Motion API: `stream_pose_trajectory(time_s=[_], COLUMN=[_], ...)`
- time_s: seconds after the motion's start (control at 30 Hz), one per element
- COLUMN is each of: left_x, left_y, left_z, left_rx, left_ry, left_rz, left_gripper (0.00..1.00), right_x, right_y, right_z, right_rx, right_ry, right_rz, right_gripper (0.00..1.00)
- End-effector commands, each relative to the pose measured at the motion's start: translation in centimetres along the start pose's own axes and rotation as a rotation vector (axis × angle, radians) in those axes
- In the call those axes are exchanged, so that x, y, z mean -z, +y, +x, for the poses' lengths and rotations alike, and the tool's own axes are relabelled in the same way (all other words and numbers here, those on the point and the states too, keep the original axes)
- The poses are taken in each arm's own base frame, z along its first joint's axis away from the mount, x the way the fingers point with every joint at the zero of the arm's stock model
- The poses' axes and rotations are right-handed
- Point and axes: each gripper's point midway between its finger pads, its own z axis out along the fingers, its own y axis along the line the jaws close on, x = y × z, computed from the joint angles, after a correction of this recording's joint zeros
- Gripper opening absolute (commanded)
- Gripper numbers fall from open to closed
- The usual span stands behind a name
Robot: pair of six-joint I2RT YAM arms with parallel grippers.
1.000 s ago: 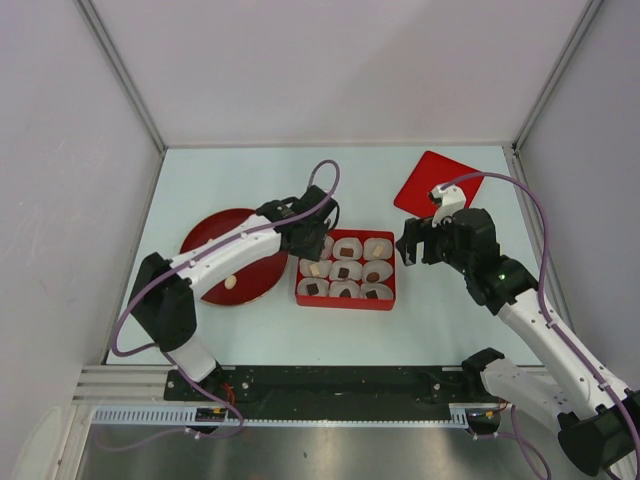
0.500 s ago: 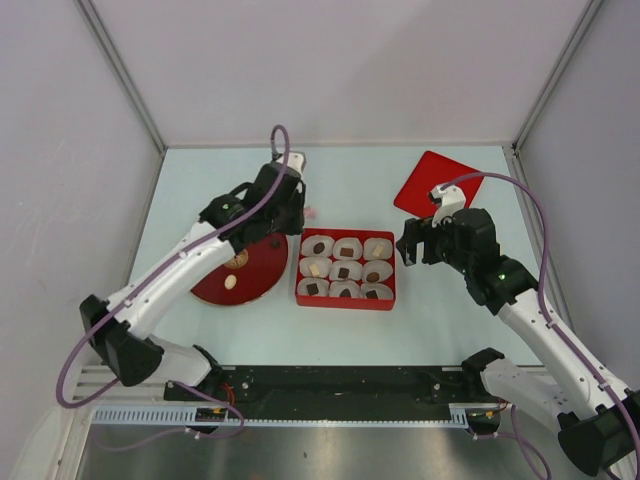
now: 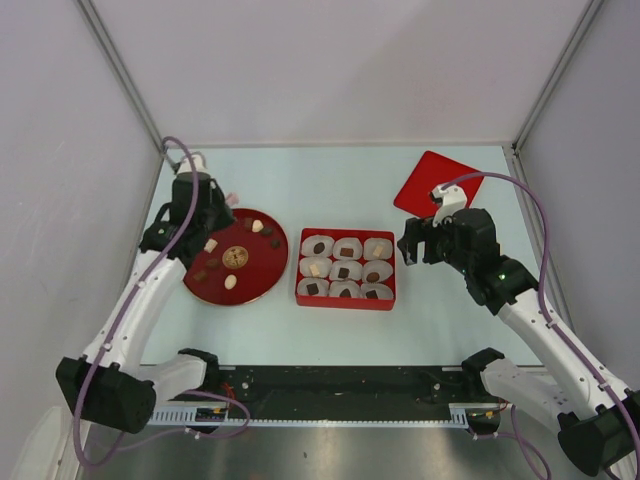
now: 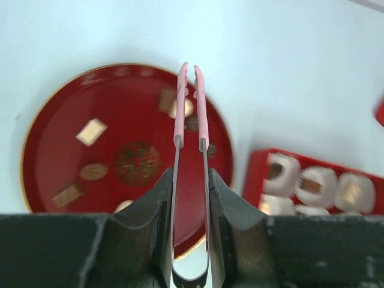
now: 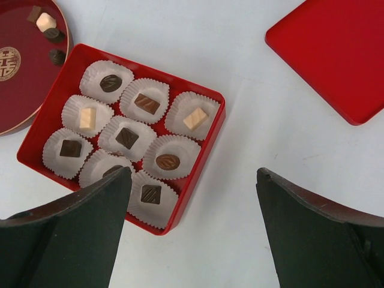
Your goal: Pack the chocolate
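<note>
Left tool stretched over red plate, clenched on pink tongs, chocolate beneath tong tips; right tool released.

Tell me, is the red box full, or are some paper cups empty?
Full: all nine paper cups in the red box hold a chocolate, as the top and right wrist views show.
</note>
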Motion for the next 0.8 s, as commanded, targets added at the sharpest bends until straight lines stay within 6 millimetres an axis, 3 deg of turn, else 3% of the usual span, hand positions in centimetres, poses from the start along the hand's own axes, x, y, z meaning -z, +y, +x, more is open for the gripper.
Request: stream_pose_trajectory(time_s=[0.0,0.03,0.07,0.13,0.23,0.33,0.37,0.5,0.63,0.67,0.73,0.77], left_x=[-1.0,-1.3,-1.6,-2.5,-4.7,-6.6,-8.0,-10.7,-13.0,-13.5,-15.9,-16.4], left_y=[5.0,7.6,8.4,11.9,14.4,14.9,14.7,14.0,14.2,13.9,14.1,13.7], left_z=[-1.7,-1.9,-1.7,-1.6,-1.3,-2.2,-1.5,-2.7,-4.8,-6.3,-5.7,-7.1], left_rx=[0.162,0.207,0.226,0.283,0.269,0.174,0.152,0.076,-0.008,-0.053,-0.081,-0.111], left_ry=[-0.122,-0.137,-0.139,-0.155,-0.137,-0.119,-0.073,-0.067,-0.119,-0.151,-0.114,-0.133], left_rz=[-0.073,-0.128,-0.138,-0.201,-0.235,-0.221,-0.199,-0.127,-0.106,-0.085,-0.066,-0.050], left_gripper=[0.00,0.00,0.00,0.00,0.00,0.00,0.00,0.00,0.01,0.01,0.01,0.01], right_x=[-0.1,-0.1,-0.2,-0.3,-0.6,-0.8,-0.8,-1.1,-1.2,-1.2,-1.5,-1.6], right_y=[-0.5,-0.5,-0.5,-0.5,-0.3,-0.3,-0.2,-0.3,-0.5,-0.5,-0.6,-0.6], right_z=[-0.6,-0.6,-0.5,-0.6,-0.5,-0.5,-0.5,-0.2,0.0,0.1,0.3,0.4], right_rx=[0.012,0.010,0.009,0.009,0.009,0.011,0.012,0.022,0.038,0.041,0.046,0.050], right_ry=[-0.027,-0.026,-0.024,-0.024,-0.021,-0.018,-0.018,-0.006,0.003,0.005,0.014,0.017], right_rz=[0.020,0.019,0.017,0.016,0.010,0.009,0.007,0.012,0.014,0.013,0.015,0.016], right_gripper=[0.89,0.89,0.90,0.89,0.89,0.89,0.89,0.89,0.89,0.89,0.89,0.89])
